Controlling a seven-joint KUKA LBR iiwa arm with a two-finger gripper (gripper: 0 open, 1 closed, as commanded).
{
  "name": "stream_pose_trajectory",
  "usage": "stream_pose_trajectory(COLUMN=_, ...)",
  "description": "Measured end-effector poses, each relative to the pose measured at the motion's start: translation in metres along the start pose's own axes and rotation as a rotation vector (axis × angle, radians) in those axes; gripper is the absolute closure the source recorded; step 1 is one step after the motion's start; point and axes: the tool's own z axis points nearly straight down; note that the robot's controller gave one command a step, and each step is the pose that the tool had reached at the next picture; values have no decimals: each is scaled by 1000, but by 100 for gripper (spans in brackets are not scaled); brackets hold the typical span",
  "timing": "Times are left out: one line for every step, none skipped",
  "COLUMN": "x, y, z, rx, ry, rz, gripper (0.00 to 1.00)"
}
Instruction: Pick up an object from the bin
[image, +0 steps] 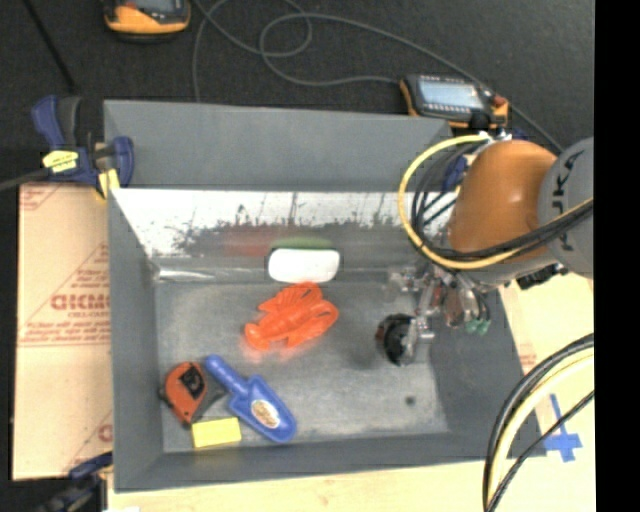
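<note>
A small black rounded thing (397, 341), with a pale glint on its upper side, lies on the grey floor of the bin (330, 405) in its right part, well apart from the orange lobster toy (292, 317), right at the tip of the hand (421, 322).

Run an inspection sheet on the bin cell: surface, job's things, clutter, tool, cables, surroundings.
Surface: grey bin floor, speckled; dark scuffs on the far wall.
Job's things: small black object on the floor at right, next to the tool; not seen lifted.
Clutter: orange lobster toy mid-floor; white oblong piece against the far wall; tape measure, blue scoop and yellow block bunched near-left.
Tool: tool low over the floor's right side; open or shut cannot be told.
Cables: yellow and black cables looped beside the orange wrist cover.
Surroundings: handheld device beyond the far rim.
</note>
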Motion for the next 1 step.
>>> stream_pose_trajectory(x=-1, y=0, z=-5, rx=1, ry=-8, rz=-4, gripper=100)
